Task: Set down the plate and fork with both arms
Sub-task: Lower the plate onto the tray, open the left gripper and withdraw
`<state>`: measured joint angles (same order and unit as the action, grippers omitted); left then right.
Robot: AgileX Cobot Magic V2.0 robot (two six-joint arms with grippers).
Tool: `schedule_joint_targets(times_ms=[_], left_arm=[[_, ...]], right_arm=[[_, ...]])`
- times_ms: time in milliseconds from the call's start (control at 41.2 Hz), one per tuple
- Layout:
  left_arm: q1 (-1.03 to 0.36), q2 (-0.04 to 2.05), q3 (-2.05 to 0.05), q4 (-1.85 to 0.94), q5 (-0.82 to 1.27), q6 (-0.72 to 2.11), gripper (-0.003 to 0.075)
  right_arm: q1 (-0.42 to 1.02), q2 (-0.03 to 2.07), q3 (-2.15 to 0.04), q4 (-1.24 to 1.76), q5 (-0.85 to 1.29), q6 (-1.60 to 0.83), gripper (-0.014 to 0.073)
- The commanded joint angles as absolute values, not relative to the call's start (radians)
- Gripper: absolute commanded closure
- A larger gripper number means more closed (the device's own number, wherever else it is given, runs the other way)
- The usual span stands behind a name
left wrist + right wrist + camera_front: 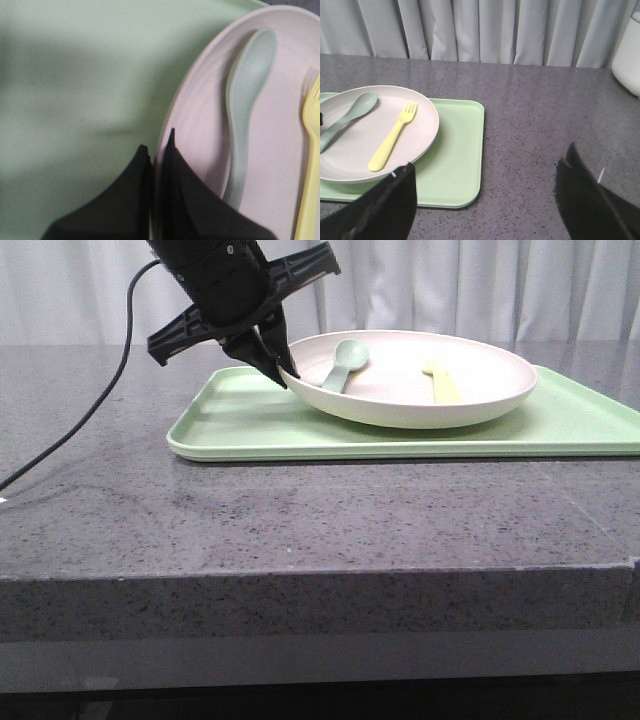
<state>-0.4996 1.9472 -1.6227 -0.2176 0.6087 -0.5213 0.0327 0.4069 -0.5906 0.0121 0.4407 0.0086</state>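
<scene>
The off-white plate [470, 390] is tilted on the light-green tray [300, 430], its left side held up by my left gripper. The yellow fork [443, 383] and a pale green spoon [345, 360] lie in it. My left gripper [285, 375] is shut on the plate's left rim. In the left wrist view the jaws [158, 140] pinch the rim, one finger outside over the tray [75, 75], one inside the plate [275, 150], next to the spoon [245, 115] and fork [312, 150]. My right gripper [490, 157] is open and empty above the table, right of the tray [460, 165], plate [365, 145] and fork [392, 137].
The tray lies on a grey stone table [300, 520] whose front edge is near the camera. A black cable [100, 400] hangs from the left arm over the table's left side. A white object [630, 55] stands at the far right. Curtains hang behind.
</scene>
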Motion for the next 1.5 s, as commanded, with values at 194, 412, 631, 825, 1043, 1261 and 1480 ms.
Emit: schedule_joint_targets(times_ms=[194, 412, 631, 825, 1043, 1261, 1480], left_arm=[[-0.509, 1.897, -1.663, -0.218, 0.581, -0.55, 0.0738], [-0.509, 1.907, -1.663, -0.218, 0.594, -0.55, 0.0627], [-0.509, 1.907, -1.664, -0.258, 0.596, -0.55, 0.0337], [-0.509, 1.844, -1.674, -0.264, 0.616, -0.439, 0.0313], [-0.504, 1.692, -1.674, -0.249, 0.708, -0.178, 0.0312], [-0.445, 1.511, -1.669, -0.259, 0.949, 0.059, 0.0312], [-0.327, 1.302, -1.515, -0.467, 0.977, 0.355, 0.0312]], right_arm=[[0.025, 0.421, -0.619, 0.0, 0.353, 0.0, 0.0011], [0.025, 0.421, -0.619, 0.0, 0.353, 0.0, 0.0011], [0.025, 0.421, -0.619, 0.0, 0.352, 0.0, 0.0011], [0.025, 0.421, -0.619, 0.0, 0.358, 0.0, 0.0011], [0.025, 0.421, -0.619, 0.0, 0.366, 0.0, 0.0011], [0.025, 0.423, -0.622, 0.016, 0.416, 0.0, 0.0011], [0.025, 0.459, -0.649, 0.083, 0.493, 0.0, 0.0011]])
